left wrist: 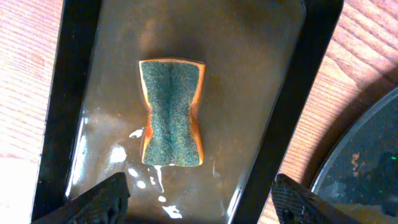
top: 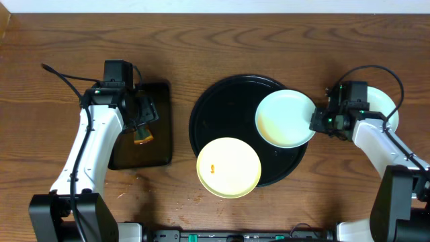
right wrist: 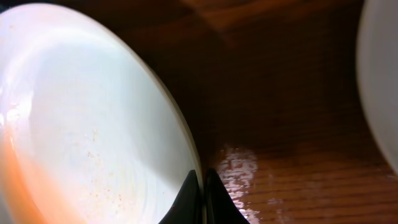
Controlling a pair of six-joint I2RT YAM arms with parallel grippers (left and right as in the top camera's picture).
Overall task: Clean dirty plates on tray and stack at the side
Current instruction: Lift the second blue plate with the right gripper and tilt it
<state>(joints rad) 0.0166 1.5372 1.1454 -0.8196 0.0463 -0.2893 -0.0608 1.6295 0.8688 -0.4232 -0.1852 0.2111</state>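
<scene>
The round black tray (top: 222, 114) sits mid-table. A pale yellow plate (top: 228, 168) with a small orange stain lies on its front rim. My right gripper (top: 321, 121) (right wrist: 202, 177) is shut on the right rim of a pale blue plate (top: 285, 118) (right wrist: 93, 124), which lies over the tray's right side and shows faint orange specks. Another pale plate (top: 386, 107) (right wrist: 382, 81) rests on the table beside the right arm, partly hidden by it. My left gripper (top: 142, 124) (left wrist: 199, 180) hangs open above a green-topped orange sponge (left wrist: 172, 112) (top: 142, 138), apart from it.
The sponge lies in a small wet black rectangular tray (top: 158, 151) (left wrist: 273, 93) left of the round tray. The round tray's edge (left wrist: 367, 162) shows at the lower right of the left wrist view. Bare wooden table (top: 269, 40) surrounds everything.
</scene>
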